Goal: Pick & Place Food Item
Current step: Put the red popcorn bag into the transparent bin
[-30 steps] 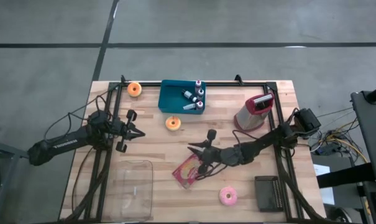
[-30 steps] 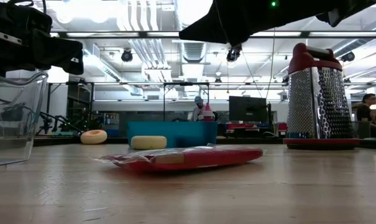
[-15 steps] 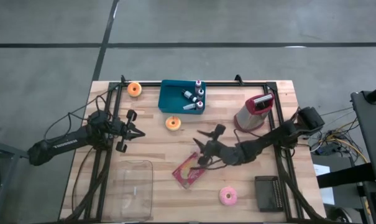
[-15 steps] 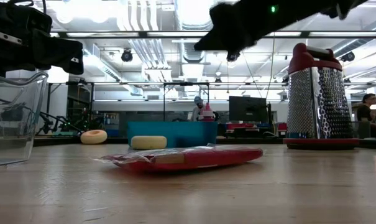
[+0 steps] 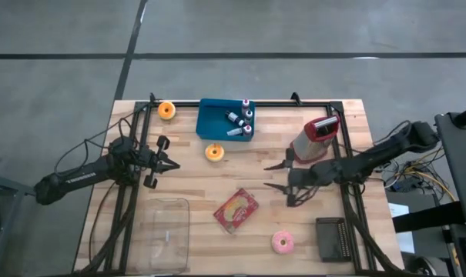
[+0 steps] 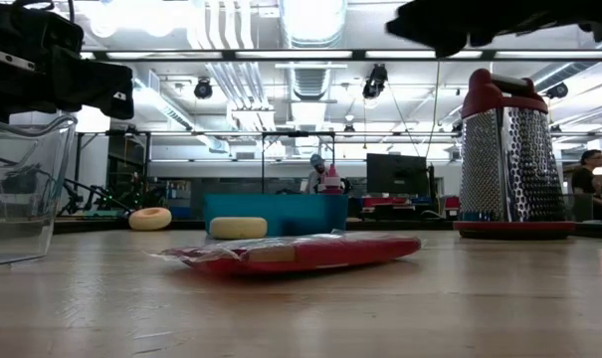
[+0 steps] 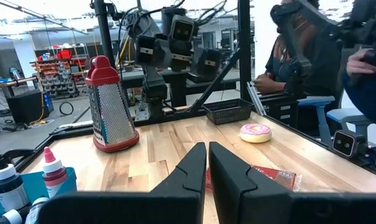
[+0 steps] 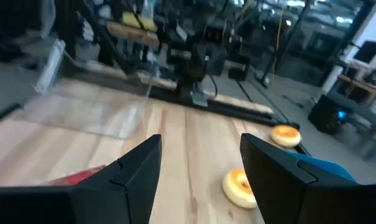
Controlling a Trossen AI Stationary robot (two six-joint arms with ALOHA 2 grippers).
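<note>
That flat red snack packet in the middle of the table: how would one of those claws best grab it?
Probably from straight above, pinching across the narrow width of the red snack packet. It lies flat and slanted on the wood, so the open right gripper would turn to match. The low view shows it thin, so the fingers must reach table level.

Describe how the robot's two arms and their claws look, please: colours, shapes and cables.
Both arms are dark, slim and jointed. The left claw ends in two black, tapered, pointed fingers, and black cables run along its arm. The right claw has two slim, pointed black fingers, and thin cables hang near its base.
</note>
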